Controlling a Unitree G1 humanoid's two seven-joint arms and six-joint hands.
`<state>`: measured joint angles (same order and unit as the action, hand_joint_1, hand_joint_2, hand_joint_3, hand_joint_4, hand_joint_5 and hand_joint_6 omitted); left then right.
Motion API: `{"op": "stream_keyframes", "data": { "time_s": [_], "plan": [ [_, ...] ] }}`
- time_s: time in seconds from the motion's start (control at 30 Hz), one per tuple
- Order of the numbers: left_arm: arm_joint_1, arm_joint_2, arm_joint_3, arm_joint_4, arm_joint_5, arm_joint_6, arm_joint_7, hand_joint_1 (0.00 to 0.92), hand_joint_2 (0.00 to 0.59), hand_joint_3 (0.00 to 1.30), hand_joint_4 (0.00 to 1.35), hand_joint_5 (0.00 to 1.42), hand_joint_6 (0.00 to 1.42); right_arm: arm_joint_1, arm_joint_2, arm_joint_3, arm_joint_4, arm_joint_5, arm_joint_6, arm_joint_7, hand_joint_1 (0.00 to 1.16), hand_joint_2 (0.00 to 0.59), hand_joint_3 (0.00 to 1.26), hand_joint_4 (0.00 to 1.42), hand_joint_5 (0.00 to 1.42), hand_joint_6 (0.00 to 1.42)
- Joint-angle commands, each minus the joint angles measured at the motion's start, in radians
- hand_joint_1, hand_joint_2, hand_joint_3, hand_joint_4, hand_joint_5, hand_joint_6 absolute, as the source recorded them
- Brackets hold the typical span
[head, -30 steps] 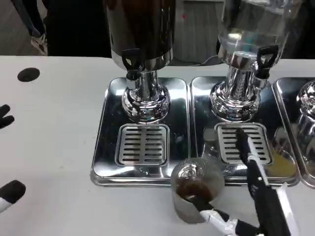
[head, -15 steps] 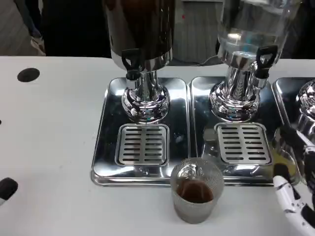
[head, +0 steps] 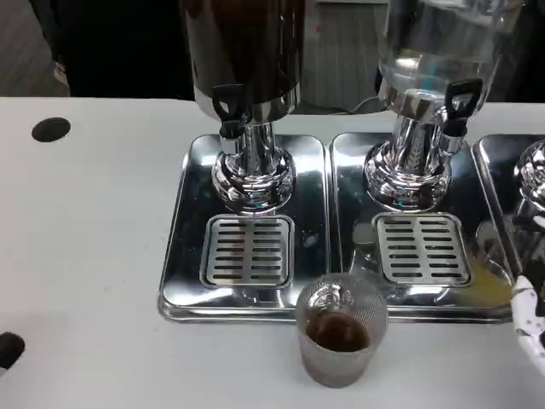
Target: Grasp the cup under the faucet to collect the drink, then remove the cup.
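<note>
A white desk [head: 94, 247] fills the scene. On it, side by side, sit shiny metal drip trays. The left tray [head: 183, 256] has a slotted grille near its front and carries a dispenser with a dark tank. The middle tray [head: 349, 170], touching it on the right, has its own grille and carries a dispenser with a clear tank. A third tray [head: 494, 162] is cut off at the right edge. A ribbed clear cup [head: 339, 332] holding some brown drink stands upright on the desk, just in front of the trays. A small black round spot [head: 51, 129] lies far left.
</note>
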<state>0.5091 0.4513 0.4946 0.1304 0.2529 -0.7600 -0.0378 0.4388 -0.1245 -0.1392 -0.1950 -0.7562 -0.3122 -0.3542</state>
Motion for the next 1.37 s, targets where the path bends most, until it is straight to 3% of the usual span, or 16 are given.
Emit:
{"op": "stream_keyframes", "data": {
  "time_s": [0.03,0.27,0.83,1.37],
  "plan": [
    [0.017,0.000,0.004,-0.023,0.055,0.020,0.046,0.000,0.014,0.00,0.00,0.00,0.00,0.011,0.008,0.014,-0.037,-0.023,0.077,-0.029,0.37,0.586,0.29,0.15,0.00,0.00],
    [0.067,-0.014,0.003,-0.048,0.135,0.057,0.107,0.000,0.019,0.00,0.00,0.00,0.00,0.018,-0.023,-0.006,-0.043,0.024,0.112,-0.020,0.37,0.586,0.29,0.14,0.00,0.00],
    [0.108,-0.024,-0.044,-0.104,0.171,0.089,0.136,0.000,0.026,0.00,0.00,0.00,0.00,0.025,-0.077,-0.010,-0.036,0.091,0.111,-0.011,0.38,0.586,0.29,0.14,0.00,0.00],
    [0.122,-0.002,-0.040,-0.070,0.159,0.047,0.142,0.000,0.026,0.00,0.00,0.00,0.00,0.053,-0.068,0.025,-0.039,0.084,0.099,-0.056,0.38,0.586,0.29,0.14,0.00,0.00]
  ]
}}
